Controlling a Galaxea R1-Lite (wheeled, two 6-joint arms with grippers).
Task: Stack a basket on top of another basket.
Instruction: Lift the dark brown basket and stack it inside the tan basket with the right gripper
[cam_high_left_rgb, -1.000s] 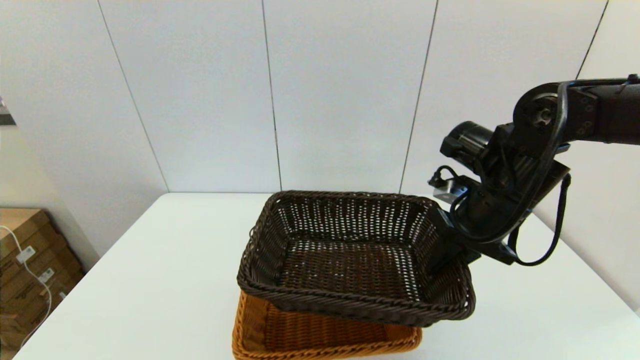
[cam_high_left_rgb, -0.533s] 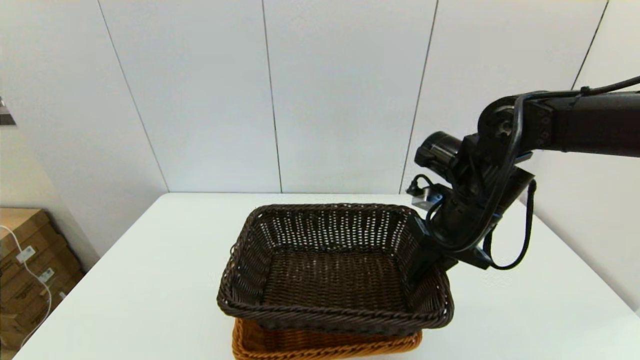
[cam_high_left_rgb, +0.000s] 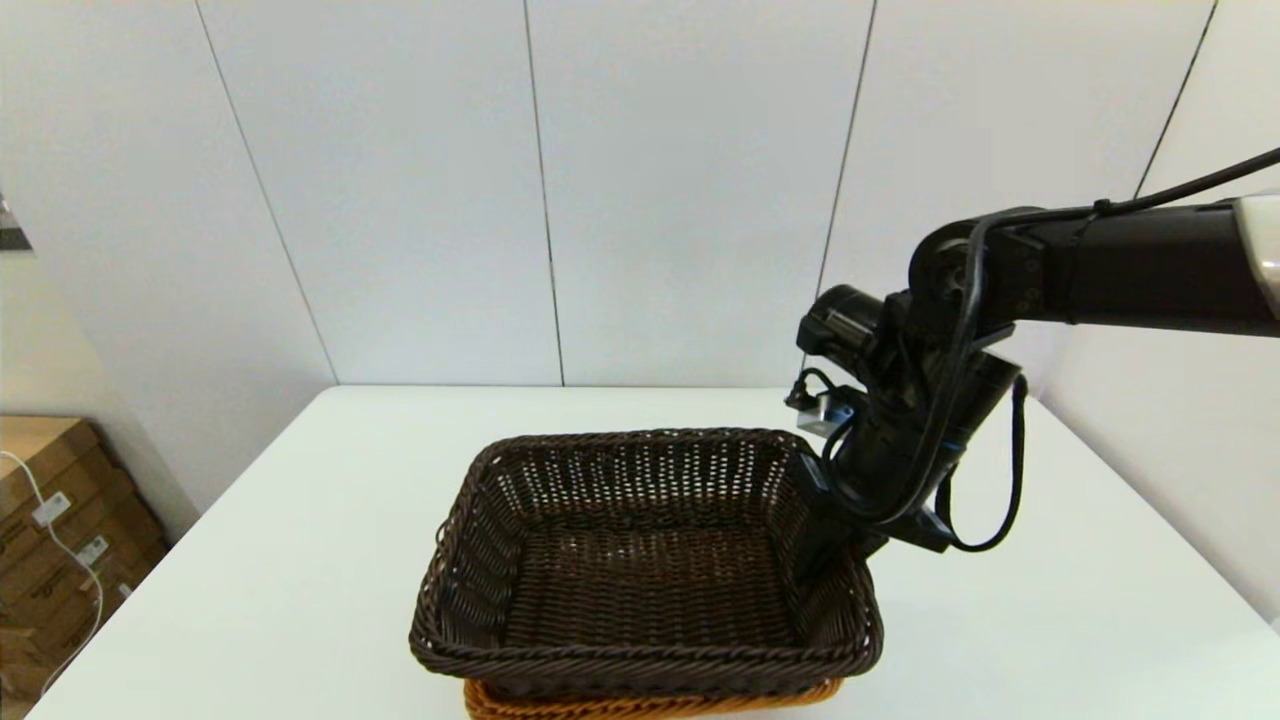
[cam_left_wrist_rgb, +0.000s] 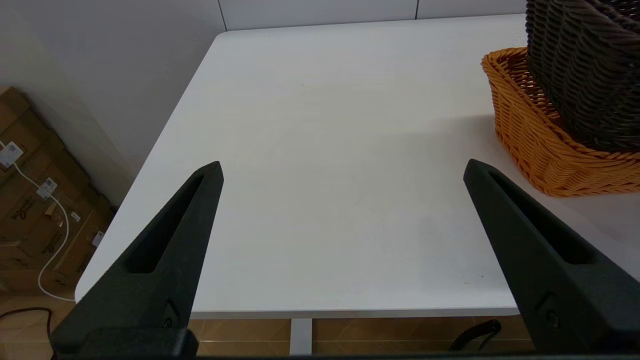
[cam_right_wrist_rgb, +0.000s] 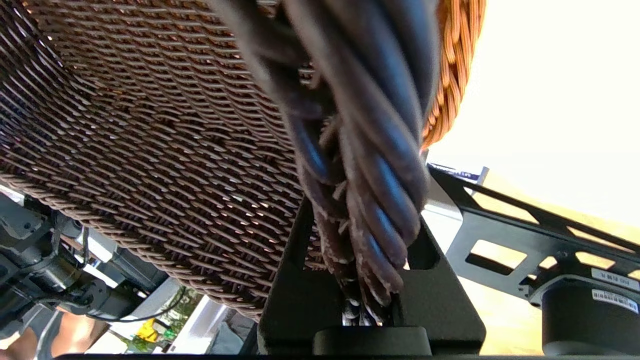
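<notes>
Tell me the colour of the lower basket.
Orange-tan wicker basket, clearest in the left wrist view.

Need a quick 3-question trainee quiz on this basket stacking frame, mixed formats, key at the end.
1. True or false: the right gripper is clamped on the dark brown basket rim.
2. The left gripper is: A) open over bare table, B) holding the orange-tan basket, C) shut.
3. Fill in: the dark basket sits partly ____ the orange-tan one.

Key: 1 true; 2 A; 3 inside.
</notes>
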